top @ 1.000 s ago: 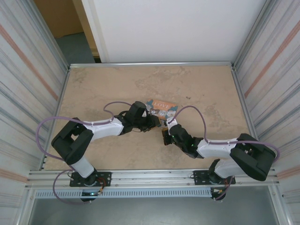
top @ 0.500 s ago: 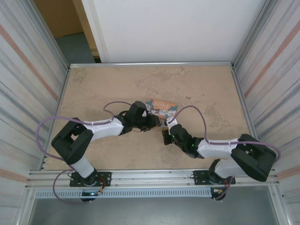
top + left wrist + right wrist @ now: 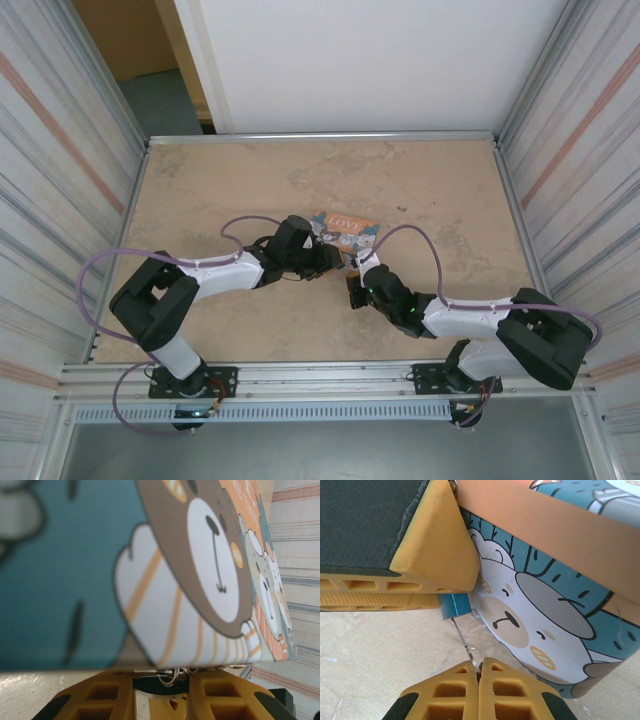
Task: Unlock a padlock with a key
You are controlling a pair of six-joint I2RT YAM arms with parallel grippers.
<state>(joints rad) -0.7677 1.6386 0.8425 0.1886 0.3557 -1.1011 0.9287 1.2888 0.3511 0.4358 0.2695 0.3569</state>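
The padlock (image 3: 454,606) is a small teal block poking out from between the yellow fingers (image 3: 435,545) of my left gripper (image 3: 161,685), which is shut on it. In the left wrist view it shows as a dark shape (image 3: 156,688) between the fingers, with a wire ring (image 3: 170,679) over it. A thin metal key (image 3: 465,642) runs from the padlock's lower face down into my right gripper (image 3: 479,672), which is shut on the key's head. In the top view the left gripper (image 3: 325,262) and the right gripper (image 3: 352,276) meet tip to tip at mid-table.
The orange-and-teal cartoon box (image 3: 345,229) lies just behind both grippers, and its printed side (image 3: 545,610) stands close beside the key. The beige tabletop (image 3: 220,180) is ringed by a metal rail, with corrugated walls on both sides.
Both grippers stay where they were, still holding the padlock and the key. The right arm's elbow has shifted very slightly.
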